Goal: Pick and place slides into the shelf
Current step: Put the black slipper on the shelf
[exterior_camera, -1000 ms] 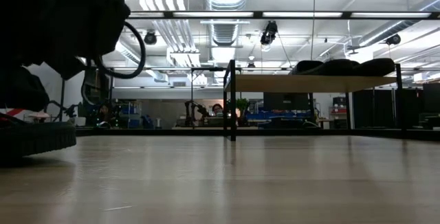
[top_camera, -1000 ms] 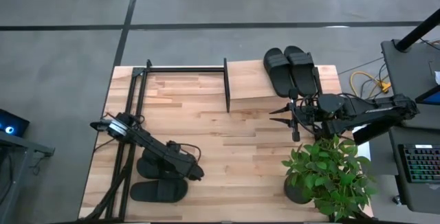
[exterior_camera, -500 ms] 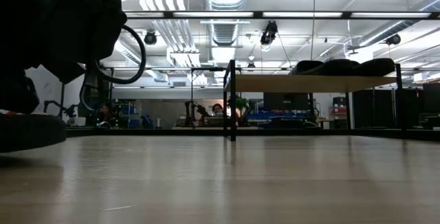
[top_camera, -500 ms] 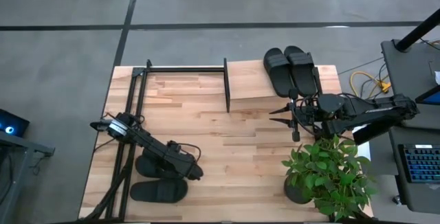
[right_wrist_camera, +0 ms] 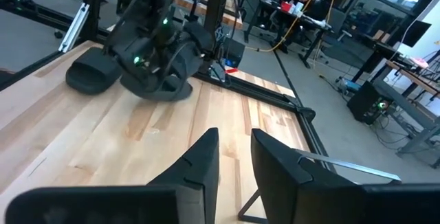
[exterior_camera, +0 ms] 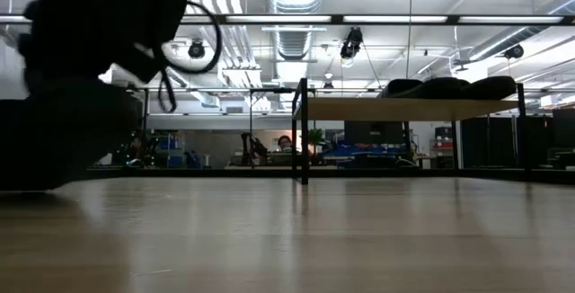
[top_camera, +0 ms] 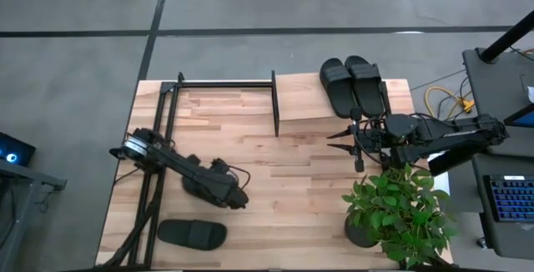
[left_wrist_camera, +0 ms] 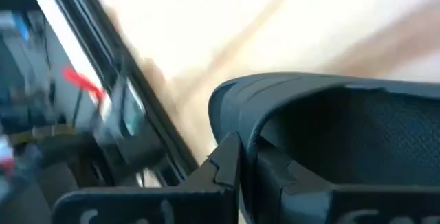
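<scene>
**Two slides up, two to go**

Two slides (top_camera: 355,84) already sit on the shelf (top_camera: 304,97) top. The left gripper (top_camera: 225,193) pinches a third slide (left_wrist_camera: 323,124) by its strap, above the table (top_camera: 284,180). The fourth slide (top_camera: 192,234) lies near the front edge. The right gripper (top_camera: 342,136) waits beside the shelf, fingers a little apart, holding nothing.

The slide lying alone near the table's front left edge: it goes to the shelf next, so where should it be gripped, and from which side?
Best guess: take the slide by its wide strap band, coming straight down from above. It lies flat, sole down, with bare table around it, and the raised band is the only part that fingers can close across. The left end effector is nearest, but it is shut on another slide.
</scene>
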